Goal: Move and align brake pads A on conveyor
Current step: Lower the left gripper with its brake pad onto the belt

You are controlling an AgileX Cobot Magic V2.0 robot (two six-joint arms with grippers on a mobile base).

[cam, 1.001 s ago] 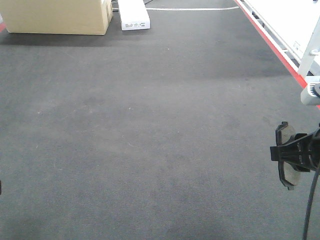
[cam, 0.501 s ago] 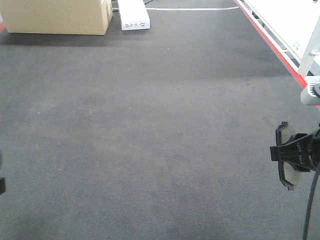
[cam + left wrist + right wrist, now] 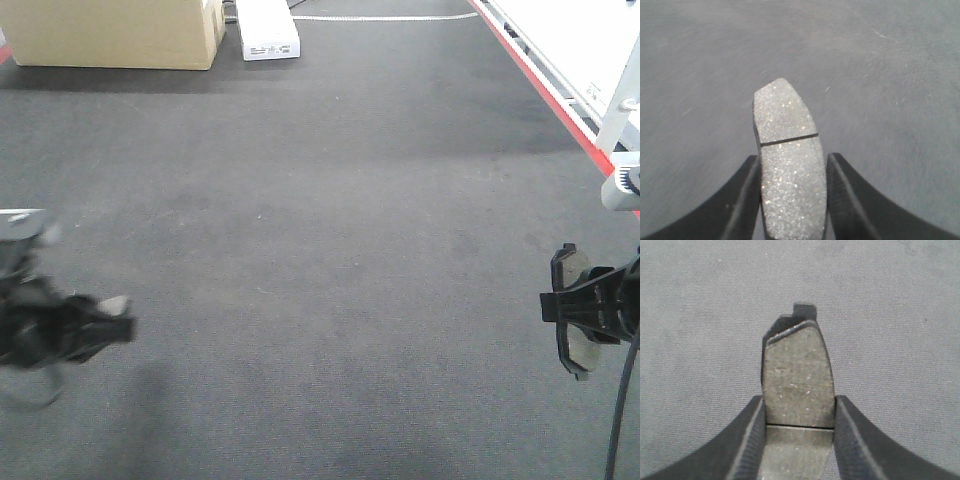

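Far left, low by the edge of the front view: left pincer (image 3: 60, 330), all blurry there. Squeezed tight on one brake pad (image 3: 782, 115), clear in the left wrist view. Sticking straight out past the black fingers (image 3: 740, 200), long side pointing ahead, thin groove running across. Only the grey conveyor (image 3: 320, 250) under it; not touching, held up clear of the belt.

In the middle: just wide belt, no other pads to see. At the back, a cardboard box (image 3: 110, 35) and a small white box (image 3: 268, 30).

Far right, near the red edge strip (image 3: 545, 95): right pincer (image 3: 590, 305), clamped on a second brake pad (image 3: 573, 268). Long side up and down in the front view, so likely along the belt. Same straight-out hold in the right wrist view.

One pad in each arm, well apart. Probably next: set each down, long sides turned the same way, side by side in a row.
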